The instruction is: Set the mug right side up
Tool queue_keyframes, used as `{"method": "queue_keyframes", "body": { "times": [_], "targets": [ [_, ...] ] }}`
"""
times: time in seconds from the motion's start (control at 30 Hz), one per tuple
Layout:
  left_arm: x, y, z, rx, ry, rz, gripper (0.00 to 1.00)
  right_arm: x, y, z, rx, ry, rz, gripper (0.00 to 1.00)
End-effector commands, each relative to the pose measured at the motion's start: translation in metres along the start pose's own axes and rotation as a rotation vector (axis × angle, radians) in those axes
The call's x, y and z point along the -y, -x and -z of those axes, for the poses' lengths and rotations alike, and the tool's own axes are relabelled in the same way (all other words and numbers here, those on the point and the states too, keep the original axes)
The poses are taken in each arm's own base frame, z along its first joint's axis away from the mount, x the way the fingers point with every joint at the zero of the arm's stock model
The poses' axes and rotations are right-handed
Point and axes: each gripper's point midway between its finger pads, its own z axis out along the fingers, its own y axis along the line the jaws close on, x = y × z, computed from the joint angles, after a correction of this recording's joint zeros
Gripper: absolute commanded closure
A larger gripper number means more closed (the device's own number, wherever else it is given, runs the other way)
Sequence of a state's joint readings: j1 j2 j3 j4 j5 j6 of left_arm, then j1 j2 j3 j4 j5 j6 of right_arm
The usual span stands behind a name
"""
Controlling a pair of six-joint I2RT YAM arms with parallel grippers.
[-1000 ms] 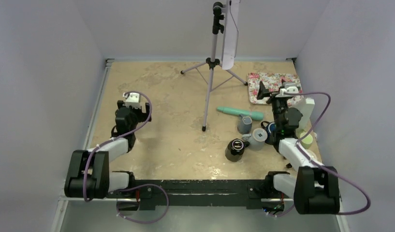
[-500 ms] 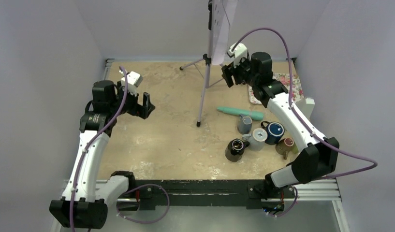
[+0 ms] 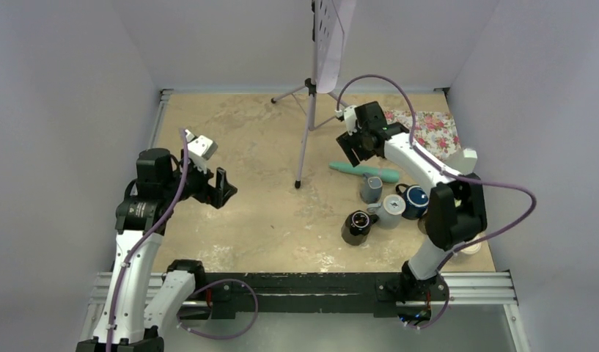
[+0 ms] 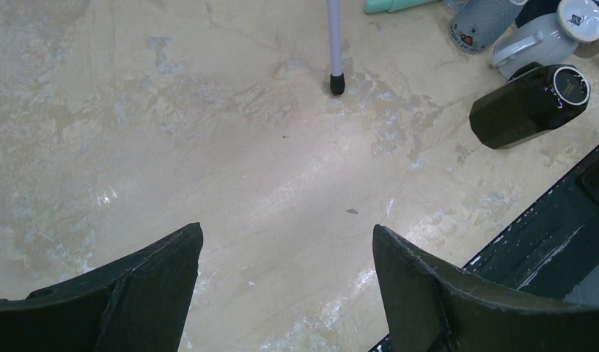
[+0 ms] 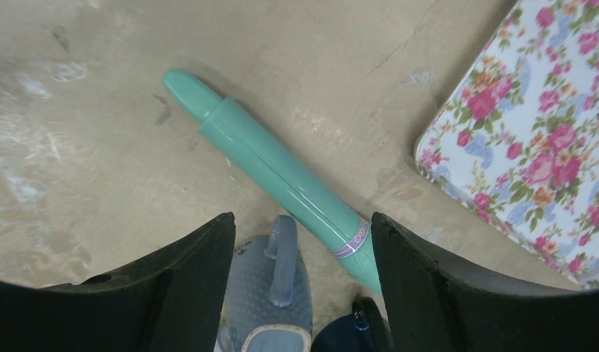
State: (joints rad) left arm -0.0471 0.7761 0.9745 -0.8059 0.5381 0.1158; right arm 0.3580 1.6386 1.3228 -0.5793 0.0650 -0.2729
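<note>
The step in hand looks like the approach. The right gripper (image 5: 302,224) hangs over the right half of the desk (image 3: 267,213) with its fingers spread apart and nothing between them, so no grasp is made yet. Directly beneath it, partly framed by those fingers, is the grey mug (image 5: 263,308), which I take to be the task's thing. From above it shows a flat closed top, as if it stands on its rim, and its handle (image 5: 283,257) points toward the teal tube (image 5: 281,172) lying just beside it. The next move probably calls for lowering onto the mug's body or handle, closing firmly, then lifting and rolling it over without knocking the tube or its neighbours. The left gripper (image 4: 287,235) is released too, wide and empty, over bare surface toward the left edge and well apart from the cluster. Of the other containers, the black mug (image 4: 527,106) and the white mug (image 4: 538,40) stand upside down nearer the front edge. The dark blue mug (image 3: 416,198) stands upside down, its base up. On the floral tray (image 5: 531,132), at the far right corner, I see nothing on the part in view.
</note>
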Motion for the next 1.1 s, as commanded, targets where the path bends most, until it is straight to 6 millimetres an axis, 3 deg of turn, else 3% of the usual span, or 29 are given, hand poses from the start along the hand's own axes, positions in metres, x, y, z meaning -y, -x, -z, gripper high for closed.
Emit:
{"method": "queue_keyframes", "body": {
  "times": [0.0, 0.13, 0.2, 0.4, 0.53, 0.7, 0.83, 0.93, 1.07],
  "targets": [
    [0.001, 0.006, -0.008, 0.032, -0.034, -0.009, 0.12, 0.012, -0.028, -0.02, -0.176, -0.091, -0.035, 0.32],
    [0.001, 0.007, -0.011, 0.05, -0.037, -0.013, 0.13, 0.005, -0.055, -0.031, -0.295, -0.071, -0.025, 0.37],
    [0.001, 0.008, -0.013, 0.053, -0.04, -0.015, 0.13, 0.005, -0.058, -0.034, -0.307, -0.077, -0.038, 0.38],
    [0.006, 0.007, -0.03, 0.075, -0.105, 0.006, 0.16, 0.004, -0.011, -0.023, -0.12, -0.04, -0.081, 0.38],
    [0.016, 0.009, -0.073, -0.003, -0.144, 0.008, 0.23, 0.011, 0.013, -0.006, -0.018, -0.057, -0.08, 0.37],
    [0.036, 0.097, -0.115, 0.031, -0.22, -0.059, 0.24, 0.024, 0.029, 0.022, 0.124, -0.106, -0.14, 0.35],
    [0.042, 0.152, -0.172, 0.045, -0.204, -0.09, 0.24, 0.038, 0.041, 0.049, 0.289, -0.122, -0.247, 0.34],
    [0.041, 0.214, -0.205, 0.2, -0.212, -0.058, 0.19, 0.038, 0.055, 0.074, 0.438, -0.107, -0.28, 0.34],
    [0.044, 0.277, -0.223, 0.472, -0.242, -0.188, 0.13, 0.035, 0.059, 0.09, 0.537, -0.095, -0.294, 0.34]
  ]
}}
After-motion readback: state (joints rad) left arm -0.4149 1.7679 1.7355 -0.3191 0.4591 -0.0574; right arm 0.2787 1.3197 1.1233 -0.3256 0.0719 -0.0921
